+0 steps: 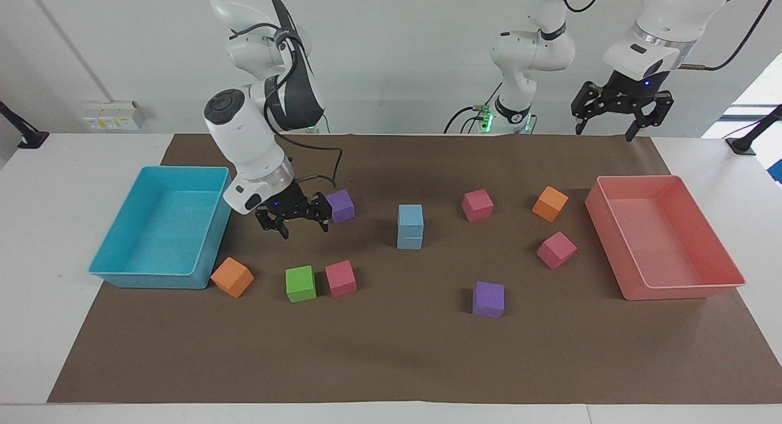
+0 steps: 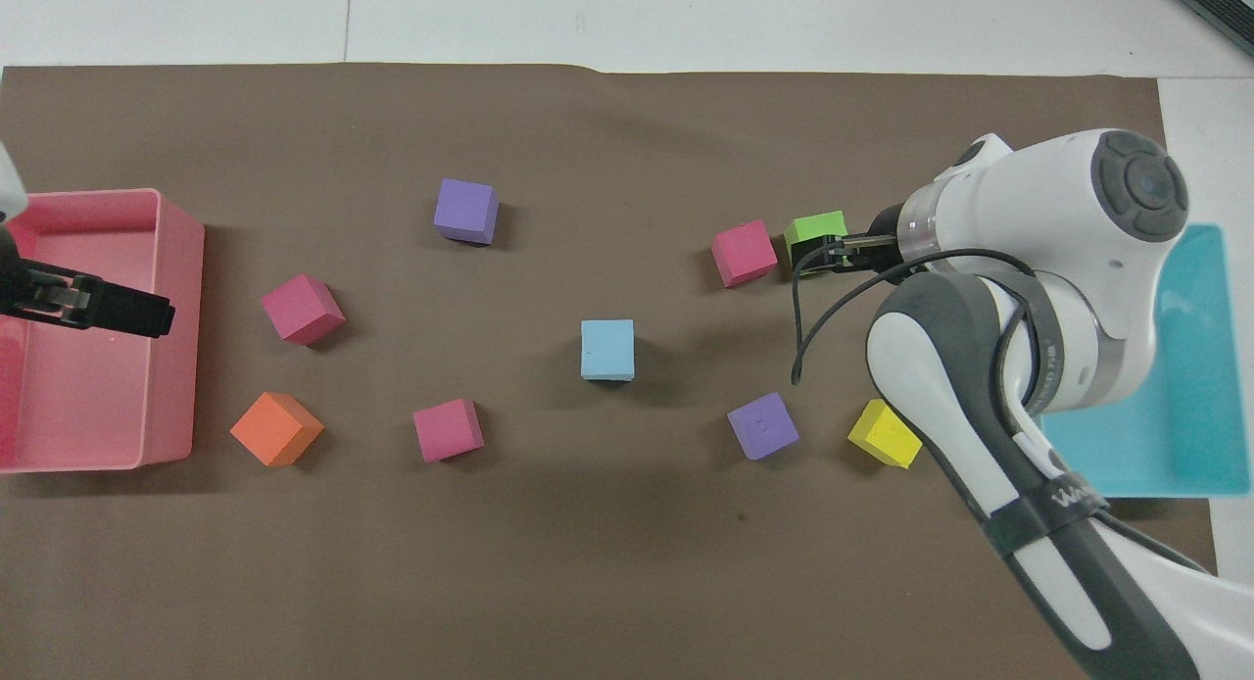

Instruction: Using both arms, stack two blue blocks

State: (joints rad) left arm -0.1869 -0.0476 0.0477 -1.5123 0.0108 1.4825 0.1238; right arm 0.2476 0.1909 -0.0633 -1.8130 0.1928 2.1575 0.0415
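**Two blue blocks stand stacked at mid-table, both grippers empty**

A brown paper mat covers the white tabletop (image 1: 73,363) under a plain white wall. At the mat's middle the two blue blocks stand as one column, upper blue block (image 1: 410,215) squarely on lower blue block (image 1: 409,238); from overhead only the top face shows (image 2: 607,349). Judged from this, the stacking looks done.

The blocks look like light matte foam: soft enough to dent under a hard squeeze, grippy rather than slick, and easy to topple if nudged. Any regrasp is best made across two opposite flat side faces, about mid-height, coming straight down.

The right gripper (image 1: 292,215) hangs low over the mat between the stack and the turquoise tray (image 1: 122,271), near the green cube, fingers apart and holding nothing. The left gripper (image 1: 621,104) is raised high over the pink tray (image 1: 727,271), also spread wide and empty. Pink, orange, green and yellow cubes lie scattered around.
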